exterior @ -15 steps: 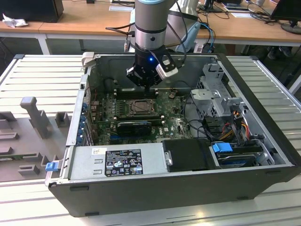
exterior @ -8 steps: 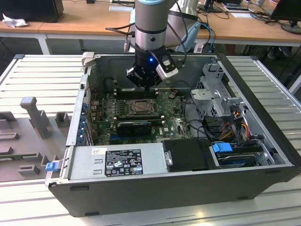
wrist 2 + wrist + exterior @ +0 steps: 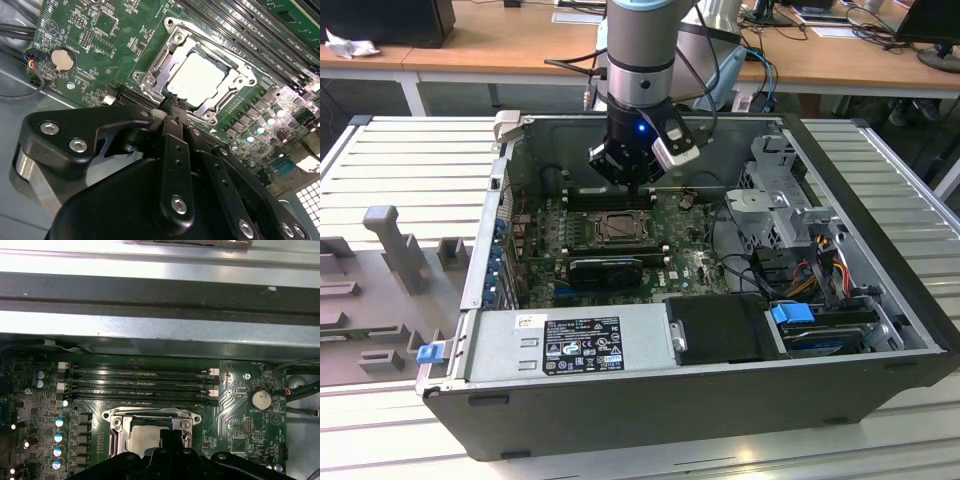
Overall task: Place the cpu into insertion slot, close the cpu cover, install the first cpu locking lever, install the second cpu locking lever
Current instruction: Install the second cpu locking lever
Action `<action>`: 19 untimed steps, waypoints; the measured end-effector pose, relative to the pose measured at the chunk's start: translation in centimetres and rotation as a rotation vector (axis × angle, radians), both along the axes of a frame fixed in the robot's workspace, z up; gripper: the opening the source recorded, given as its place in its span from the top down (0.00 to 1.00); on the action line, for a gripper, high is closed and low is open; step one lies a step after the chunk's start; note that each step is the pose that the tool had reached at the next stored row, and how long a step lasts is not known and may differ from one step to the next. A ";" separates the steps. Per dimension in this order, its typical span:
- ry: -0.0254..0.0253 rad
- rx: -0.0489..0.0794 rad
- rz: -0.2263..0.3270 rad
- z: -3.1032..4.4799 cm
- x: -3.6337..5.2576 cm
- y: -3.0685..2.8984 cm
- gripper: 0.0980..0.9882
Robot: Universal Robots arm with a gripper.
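Second wrist view showed the pale silvery-beige square cpu lying flat inside the insertion slot, a square socket with a silvery metal rim on the green circuit board. The silvery metal cpu cover, a frame plate with a large central window, appeared to lie down around the chip, so that the chip showed through the window; whether it was fully seated could not be told.

The black gripper stood just beside the near edge of the socket, its fingers drawn together into a narrow tip with nothing between them. That closed, pointed pose suited pushing or hooking a thin part at the socket edge, judging by its position.

Exterior view placed the gripper low inside the open dark computer case, directly over the socket. The case rested on a ribbed grey surface.
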State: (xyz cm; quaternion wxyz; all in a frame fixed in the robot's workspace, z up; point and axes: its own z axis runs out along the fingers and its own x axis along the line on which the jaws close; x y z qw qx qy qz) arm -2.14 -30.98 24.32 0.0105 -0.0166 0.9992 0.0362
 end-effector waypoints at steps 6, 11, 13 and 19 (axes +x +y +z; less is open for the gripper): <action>0.0000 0.000 0.000 0.00 0.00 -0.15 0.99; 0.0000 0.000 0.000 0.00 0.00 -0.28 0.99; 0.0000 0.000 0.000 0.00 0.00 -0.33 0.99; 0.0001 0.000 0.000 0.00 0.00 -0.44 0.99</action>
